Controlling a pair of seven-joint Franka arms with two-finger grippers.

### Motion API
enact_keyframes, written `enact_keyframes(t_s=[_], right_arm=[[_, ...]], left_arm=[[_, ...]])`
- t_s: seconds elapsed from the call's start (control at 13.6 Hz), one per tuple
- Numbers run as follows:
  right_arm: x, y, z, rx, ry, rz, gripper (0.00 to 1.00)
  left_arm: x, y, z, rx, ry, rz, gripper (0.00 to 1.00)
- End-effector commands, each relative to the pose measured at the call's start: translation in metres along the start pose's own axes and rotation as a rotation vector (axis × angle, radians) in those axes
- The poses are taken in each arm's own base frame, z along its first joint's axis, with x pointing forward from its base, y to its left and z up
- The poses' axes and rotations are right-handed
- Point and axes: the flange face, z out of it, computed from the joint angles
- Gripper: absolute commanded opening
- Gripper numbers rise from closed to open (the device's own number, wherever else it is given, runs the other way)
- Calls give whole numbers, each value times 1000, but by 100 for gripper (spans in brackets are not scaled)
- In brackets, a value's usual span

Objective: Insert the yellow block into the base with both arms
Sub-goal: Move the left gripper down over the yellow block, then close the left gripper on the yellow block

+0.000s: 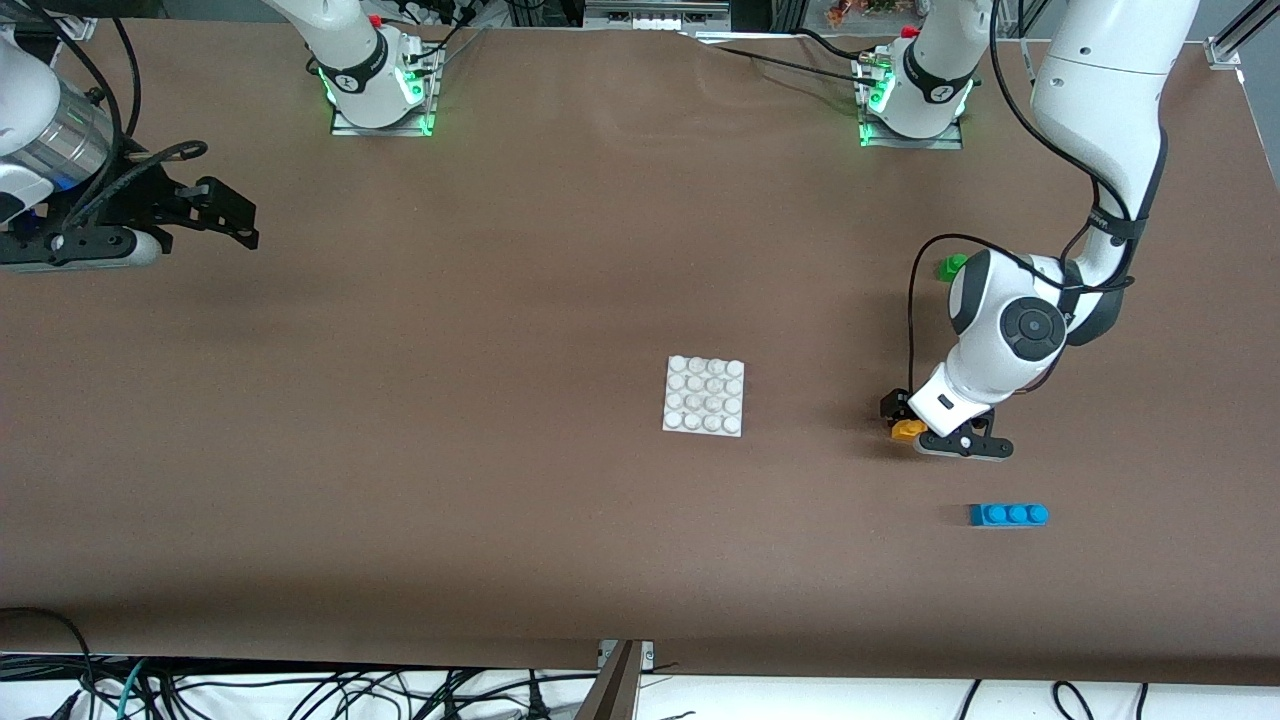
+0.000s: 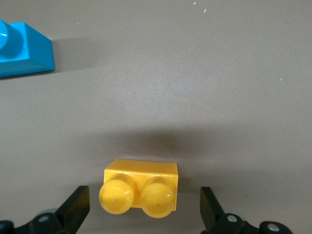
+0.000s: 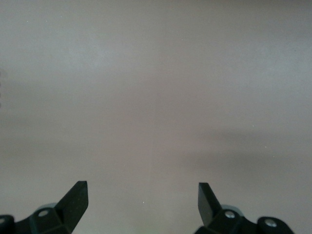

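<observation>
Starting with the front view: the left end effector (image 1: 925,432) is low at the table (image 1: 500,330), toward the left arm's end, straddling the yellow block (image 1: 908,430). I judge this is the approach for the pick, the block not yet lifted. The white base (image 1: 704,396) lies flat mid-table, well apart from the block, toward the right arm's end of it. One blue brick (image 1: 1008,515) lies nearer the camera than the block; one green brick (image 1: 951,266) lies farther, partly hidden by the left arm. Count: one base with sixteen studs, three bricks, two arms. The right end effector (image 1: 215,215) hangs over bare table at the right arm's end; that arm waits, presumably until the base needs steadying.

Left wrist view: the yellow block (image 2: 140,187) sits between the two fingers (image 2: 78,207), both its studs visible, gaps showing on either side. The end effector (image 2: 144,209) is released, not touching the block. A corner of the blue brick (image 2: 24,48) shows nearby.

Right wrist view: the fingers (image 3: 78,200) are spread wide over plain table (image 3: 156,97), the end effector (image 3: 141,202) released with nothing between.
</observation>
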Motion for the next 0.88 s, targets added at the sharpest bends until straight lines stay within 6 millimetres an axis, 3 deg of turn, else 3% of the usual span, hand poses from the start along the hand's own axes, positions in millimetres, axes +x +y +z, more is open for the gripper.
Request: enact_keyframes(t_s=[0.0, 0.44, 0.51, 0.66, 0.81], right_arm=[[-7, 2, -3, -7, 5, -4, 100], [-6, 2, -4, -6, 7, -5, 100], [-6, 2, -4, -6, 7, -5, 100], [-6, 2, -4, -6, 9, -12, 100], [-6, 2, -4, -7, 7, -12, 100]], left_arm=[[1, -1, 11, 13, 4, 31, 100], [0, 0, 23, 30, 12, 65, 99], [3, 0, 21, 29, 21, 66, 92], [4, -3, 20, 30, 22, 60, 52], [7, -3, 13, 28, 34, 52, 29]])
